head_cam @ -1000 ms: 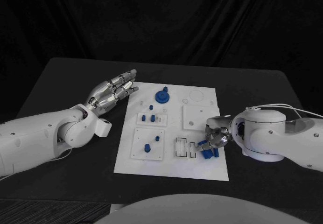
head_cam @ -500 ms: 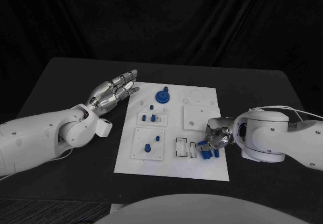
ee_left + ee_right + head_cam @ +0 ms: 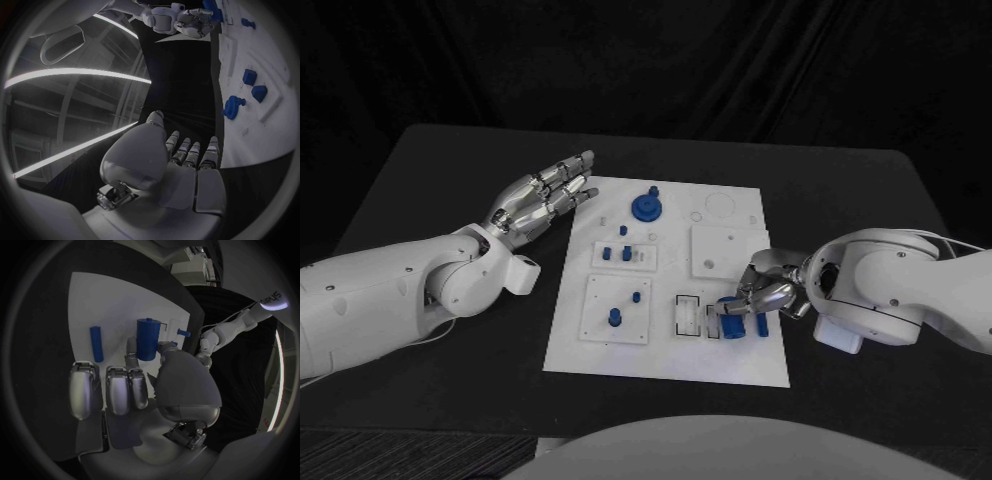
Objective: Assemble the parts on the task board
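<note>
The white task board (image 3: 664,350) lies mid-table. My right hand (image 3: 770,293) is over its near right part and pinches a thick blue cylinder (image 3: 147,339) between thumb and a finger, just above the board by the slotted block (image 3: 689,315). A slim blue rod (image 3: 96,343) lies on the board beside it. My left hand (image 3: 542,195) hovers flat beside the board's far left edge, fingers stretched and apart, holding nothing. A large round blue part (image 3: 646,207) stands at the board's far end. Small blue parts (image 3: 625,252) sit in the middle left plate; two more (image 3: 615,318) sit in the near left plate.
The black table (image 3: 459,170) reaches out on all sides of the board. A raised white square plate (image 3: 726,248) sits on the board's right half, just beyond my right hand. In the left wrist view the board (image 3: 262,135) runs alongside my left hand (image 3: 187,155).
My right wrist has turned and the hand has shifted slightly toward the board's middle with the blue cylinder. The left arm has not moved.
</note>
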